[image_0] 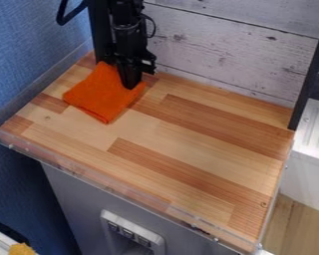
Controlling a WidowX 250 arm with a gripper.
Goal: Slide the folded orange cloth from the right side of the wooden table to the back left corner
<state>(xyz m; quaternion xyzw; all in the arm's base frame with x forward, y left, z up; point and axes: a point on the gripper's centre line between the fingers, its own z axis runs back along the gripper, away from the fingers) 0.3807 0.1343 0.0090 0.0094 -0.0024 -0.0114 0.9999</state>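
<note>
Grey is the front of the cabinet (72, 199), nearest to the camera, and a white panel with dark buttons (132, 233) is set in it. At the lower left corner of the view there is also a small yellow thing (21, 249), too little visible to name. Above the cabinet runs a clear plastic edging (109, 188), and behind this edging spreads the wooden tabletop (189, 144), made of light and reddish strips.

Farther back, on the left part of the wood, lies an orange cloth (99, 97), flat and with its corners turned toward the view's sides. It looks almost square, so I cannot give it a sure long axis. The black gripper (130, 84) hangs down at the cloth's far right part, as the camera sees it. Most of the cloth extends from the claw toward the left and toward the camera; only a little of it shows to the right. I cannot tell how far the claw is open, nor whether it presses on the fabric, grips it or is just above. Behind them stands the whitewashed board wall (222, 47).
</note>
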